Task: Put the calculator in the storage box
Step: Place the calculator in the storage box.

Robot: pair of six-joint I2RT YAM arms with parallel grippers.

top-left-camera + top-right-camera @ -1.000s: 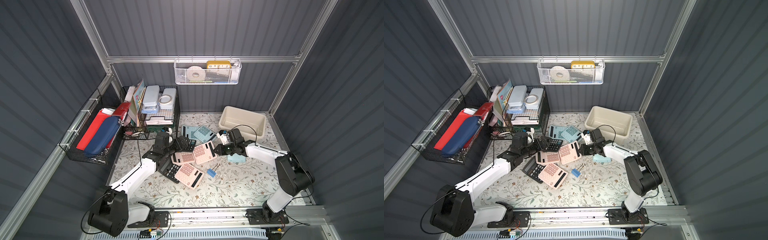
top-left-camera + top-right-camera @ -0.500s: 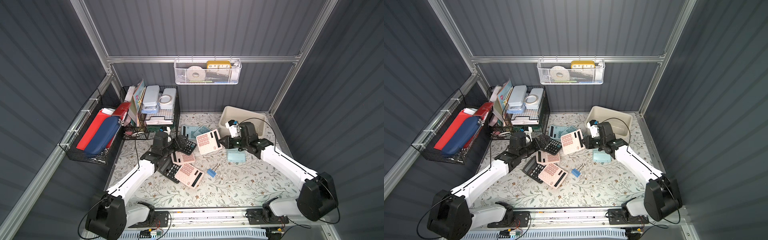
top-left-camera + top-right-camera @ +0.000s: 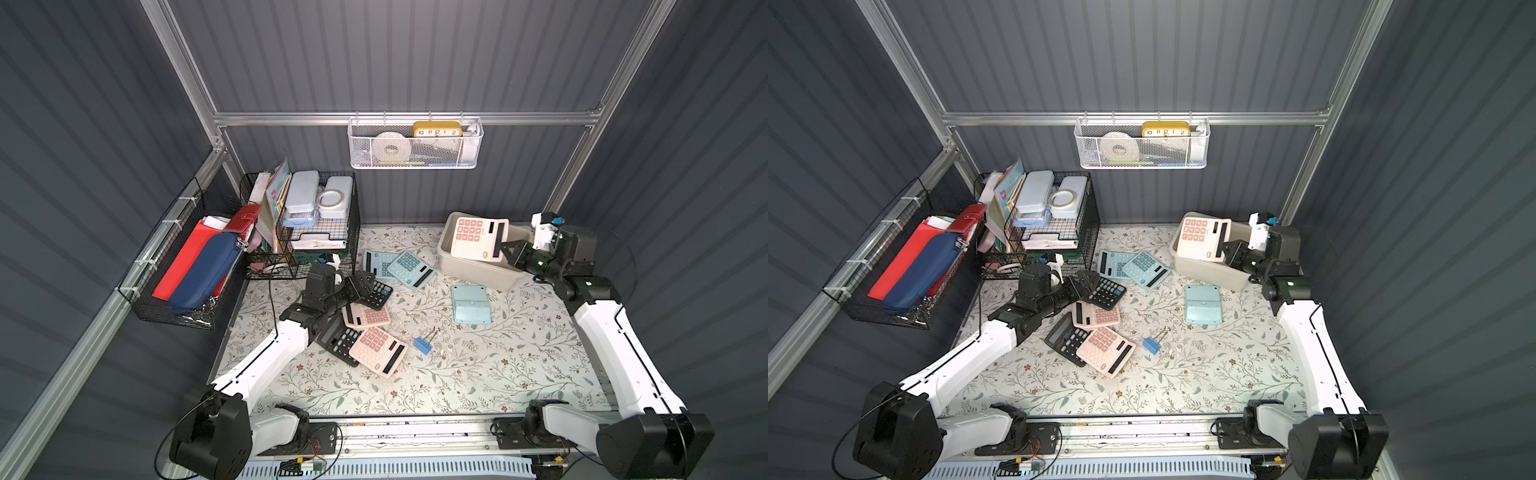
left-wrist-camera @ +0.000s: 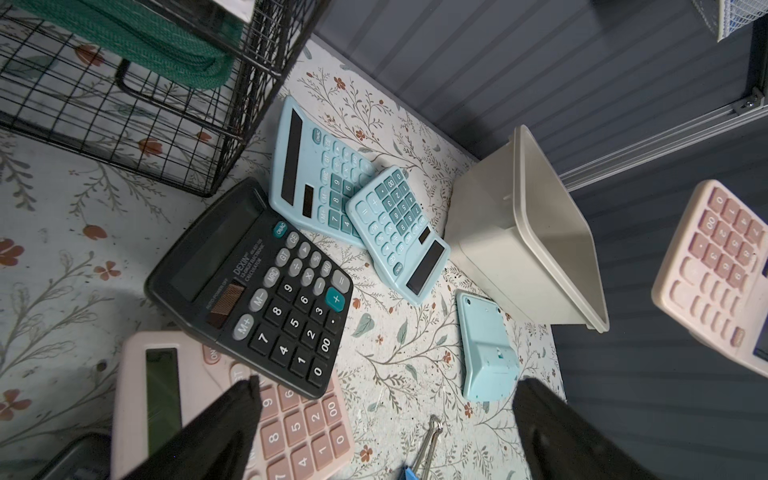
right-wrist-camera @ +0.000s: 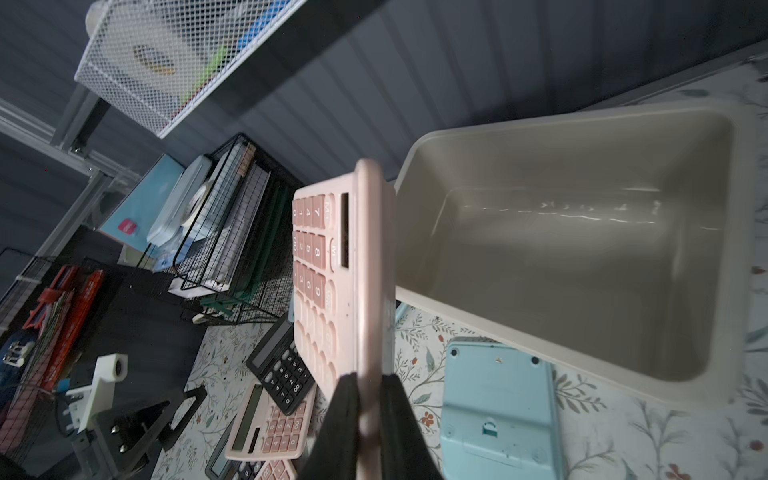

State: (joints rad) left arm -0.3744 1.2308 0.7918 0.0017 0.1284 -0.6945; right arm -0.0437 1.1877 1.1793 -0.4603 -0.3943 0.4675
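Ribbed grey walls close round a tabletop (image 3: 478, 374) covered in a flowery print. In its far right corner sits the storage box (image 3: 473, 271), smooth cream plastic with rounded corners. In both top views much of its inside is hidden by the pink calculator (image 3: 473, 239) tilted above its rim. The right hand (image 3: 508, 250) pinches that calculator's display end tight. The left hand (image 3: 360, 286) gapes wide, holding nothing, near a black calculator (image 4: 257, 286).

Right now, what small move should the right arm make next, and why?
Probably lower the right tool so the pink calculator sinks into the box. The tool is shut on its edge, holding it in the air over the box, which looks empty.
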